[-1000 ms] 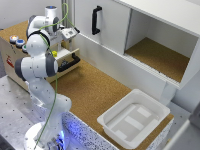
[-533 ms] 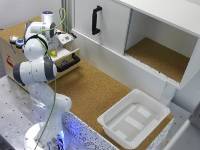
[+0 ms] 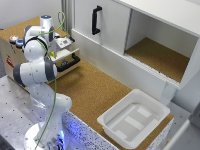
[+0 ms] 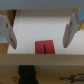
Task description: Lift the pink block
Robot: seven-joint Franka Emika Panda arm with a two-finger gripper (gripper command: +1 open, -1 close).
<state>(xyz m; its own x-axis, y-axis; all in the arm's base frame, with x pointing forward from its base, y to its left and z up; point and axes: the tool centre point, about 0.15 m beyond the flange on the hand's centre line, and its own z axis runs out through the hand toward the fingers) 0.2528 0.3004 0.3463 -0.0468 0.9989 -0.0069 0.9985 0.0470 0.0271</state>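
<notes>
The pink block is a small flat reddish-pink square with a dark slot. It lies on a white surface, seen only in the wrist view. My gripper is open, with one finger on each side of the block, and is not touching it. In the exterior view the gripper hangs over the open drawer of a wooden drawer box at the exterior view's left. The block itself is hidden there behind the drawer's front panel.
The drawer box has a black handle on its front. A white cabinet with a black door handle and an open compartment stands behind. A white tray sits at the front right on the cork table.
The gripper has moved a little toward the exterior view's left and come down toward the inside of the open drawer. It stays open.
</notes>
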